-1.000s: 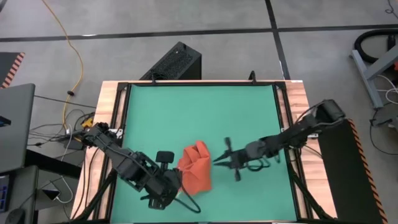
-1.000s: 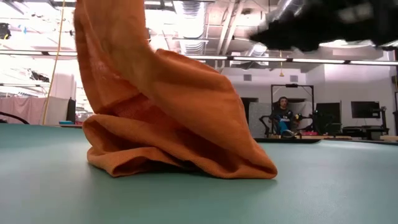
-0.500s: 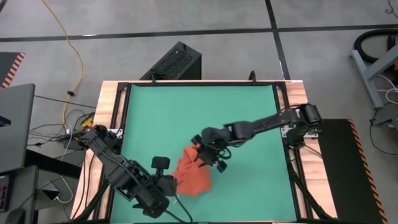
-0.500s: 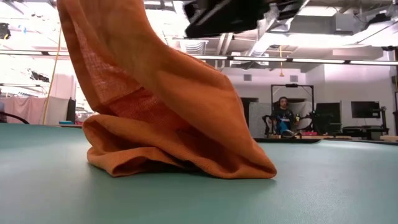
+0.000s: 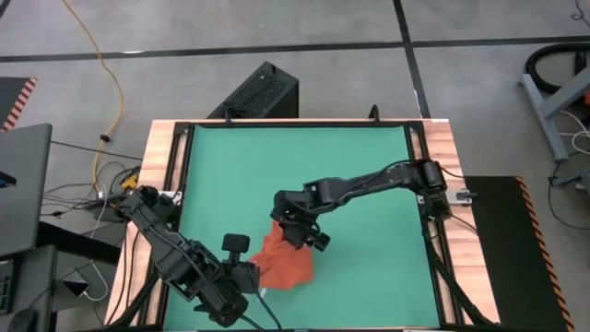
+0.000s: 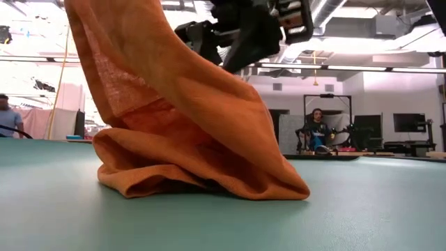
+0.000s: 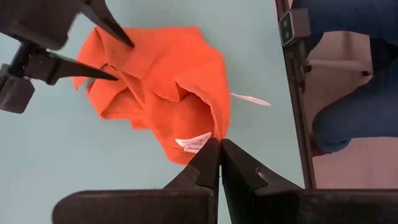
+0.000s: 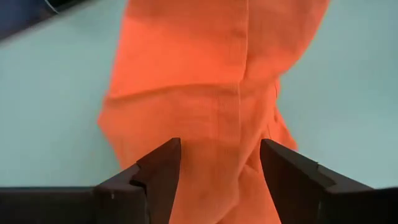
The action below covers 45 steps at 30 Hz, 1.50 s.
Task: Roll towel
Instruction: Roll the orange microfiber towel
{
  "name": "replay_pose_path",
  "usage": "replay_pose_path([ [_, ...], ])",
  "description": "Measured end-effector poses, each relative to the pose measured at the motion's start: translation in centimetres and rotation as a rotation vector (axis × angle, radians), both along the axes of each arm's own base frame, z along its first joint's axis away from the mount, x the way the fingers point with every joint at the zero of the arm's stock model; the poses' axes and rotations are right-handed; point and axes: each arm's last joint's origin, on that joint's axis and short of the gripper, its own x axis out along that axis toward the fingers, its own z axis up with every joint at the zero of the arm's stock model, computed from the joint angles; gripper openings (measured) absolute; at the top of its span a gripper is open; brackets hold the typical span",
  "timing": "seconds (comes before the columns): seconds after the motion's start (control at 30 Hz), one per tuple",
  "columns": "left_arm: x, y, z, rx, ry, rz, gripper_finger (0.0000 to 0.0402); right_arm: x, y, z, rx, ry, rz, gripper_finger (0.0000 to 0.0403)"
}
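Only a small white tag (image 7: 193,142) on towel (image 7: 165,81), txt unreadable

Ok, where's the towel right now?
In the high view the towel sits on the green mat near its front edge, between the left gripper pinching its corner and the open right gripper.

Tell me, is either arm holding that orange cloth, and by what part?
Yes. The left gripper is shut on the towel, pinching its edge beside the white tag. The right gripper is open above it, holding nothing.

right gripper (image 5: 297,228) | moved onto towel (image 5: 284,263) | jaws now spread
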Motion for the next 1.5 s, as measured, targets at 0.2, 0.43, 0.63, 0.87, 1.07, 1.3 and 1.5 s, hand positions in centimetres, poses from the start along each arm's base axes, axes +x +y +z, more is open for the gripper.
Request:
replay_pose_path([
  [0.2,-0.1,0.2,-0.1,0.027,0.005,0.007,0.0,-0.2,-0.8,-0.7,0.146,0.082,0.061,0.0227],
  [0.43,-0.1,0.2,-0.1,0.032,0.004,0.003,0.0,0.8,-0.9,-1.0,0.1,0.011,0.027,0.0207],
  [0.63,-0.1,0.2,-0.1,0.033,0.0,0.01,0.0,0.9,-1.7,0.2,0.109,-0.054,0.007,0.0208],
  [0.87,-0.1,0.2,-0.1,0.035,-0.001,0.01,0.0,1.3,-1.6,-1.7,0.124,0.005,0.016,0.0207],
  [1.07,-0.1,0.2,-0.1,0.039,0.0,0.011,0.0,1.4,-1.6,-2.9,0.128,0.07,0.007,0.0205],
  [1.3,-0.1,0.3,-0.1,0.046,0.0,0.013,0.0,0.7,-2.2,-3.2,0.126,0.158,-0.013,0.0192],
  [1.5,-0.1,0.3,-0.1,0.053,-0.003,0.009,0.0,0.5,-2.2,-3.3,0.126,0.187,-0.02,0.0148],
])
